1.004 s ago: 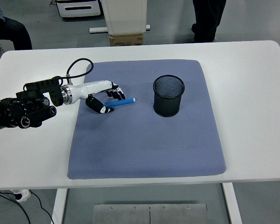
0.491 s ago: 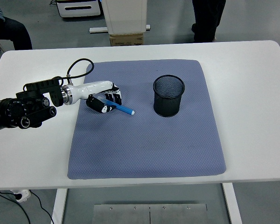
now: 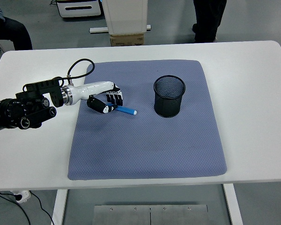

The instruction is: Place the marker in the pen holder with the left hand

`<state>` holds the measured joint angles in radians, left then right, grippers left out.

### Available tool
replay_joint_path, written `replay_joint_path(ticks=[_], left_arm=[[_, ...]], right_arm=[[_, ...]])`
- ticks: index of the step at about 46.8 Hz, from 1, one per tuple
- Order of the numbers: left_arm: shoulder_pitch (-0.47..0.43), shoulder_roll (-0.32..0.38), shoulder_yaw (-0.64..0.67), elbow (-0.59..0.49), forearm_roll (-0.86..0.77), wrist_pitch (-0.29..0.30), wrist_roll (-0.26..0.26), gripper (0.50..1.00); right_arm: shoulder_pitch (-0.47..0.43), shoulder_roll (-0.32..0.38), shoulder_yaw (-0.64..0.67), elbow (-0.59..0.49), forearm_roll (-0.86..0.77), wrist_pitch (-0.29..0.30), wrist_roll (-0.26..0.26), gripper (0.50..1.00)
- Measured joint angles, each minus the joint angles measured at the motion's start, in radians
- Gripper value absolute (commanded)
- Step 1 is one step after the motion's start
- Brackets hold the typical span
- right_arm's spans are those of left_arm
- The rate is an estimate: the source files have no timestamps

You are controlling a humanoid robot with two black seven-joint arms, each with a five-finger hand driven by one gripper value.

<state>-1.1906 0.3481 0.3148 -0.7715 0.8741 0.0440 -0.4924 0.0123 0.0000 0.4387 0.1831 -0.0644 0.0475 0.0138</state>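
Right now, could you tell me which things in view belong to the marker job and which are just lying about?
Part of the job:
left hand, curled on the marker
blue marker
black mesh pen holder

Just there:
blue-grey mat
white table
cardboard box on the floor

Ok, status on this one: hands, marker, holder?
Left hand shut on marker, low over mat. Pen holder upright to its right, path clear. Right hand out of view.

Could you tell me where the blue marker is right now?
The marker is left of centre on the grey mat, in the curled fingers of the left hand, left of the pen holder.
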Motion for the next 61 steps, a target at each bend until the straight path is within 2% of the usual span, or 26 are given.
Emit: replay_joint_path(ticks=[14, 16, 21, 24, 29, 35, 46, 55, 61], left_arm=[[-0.001, 0.002, -0.002, 0.009, -0.008, 0.002, -0.005, 0.5], [-0.001, 0.002, -0.002, 0.009, -0.013, 0.002, -0.007, 0.563], [-0.004, 0.002, -0.007, 0.009, -0.028, 0.004, -0.008, 0.8], [-0.012, 0.003, -0.01, 0.008, -0.047, 0.002, -0.007, 0.856], [-0.023, 0.006, -0.011, 0.007, -0.08, -0.01, -0.005, 0.906], [-0.027, 0.01, -0.009, 0.002, -0.082, -0.016, -0.005, 0.909], [-0.024, 0.011, -0.007, -0.003, -0.081, -0.06, -0.008, 0.903], [-0.013, 0.004, -0.002, -0.002, -0.071, -0.05, -0.008, 0.774], [-0.003, 0.0, -0.001, 0.0, -0.068, -0.041, -0.008, 0.728]], right_arm=[[0.0, 0.0, 0.0, 0.0, 0.0, 0.0, 0.0, 1.0], [0.0, 0.0, 0.0, 0.0, 0.0, 0.0, 0.0, 1.0], [0.0, 0.0, 0.0, 0.0, 0.0, 0.0, 0.0, 1.0], [0.0, 0.0, 0.0, 0.0, 0.0, 0.0, 0.0, 1.0], [0.0, 0.0, 0.0, 0.0, 0.0, 0.0, 0.0, 1.0], [0.0, 0.0, 0.0, 0.0, 0.0, 0.0, 0.0, 1.0], [0.0, 0.0, 0.0, 0.0, 0.0, 0.0, 0.0, 1.0], [0.0, 0.0, 0.0, 0.0, 0.0, 0.0, 0.0, 1.0], [0.0, 0.0, 0.0, 0.0, 0.0, 0.0, 0.0, 1.0]])
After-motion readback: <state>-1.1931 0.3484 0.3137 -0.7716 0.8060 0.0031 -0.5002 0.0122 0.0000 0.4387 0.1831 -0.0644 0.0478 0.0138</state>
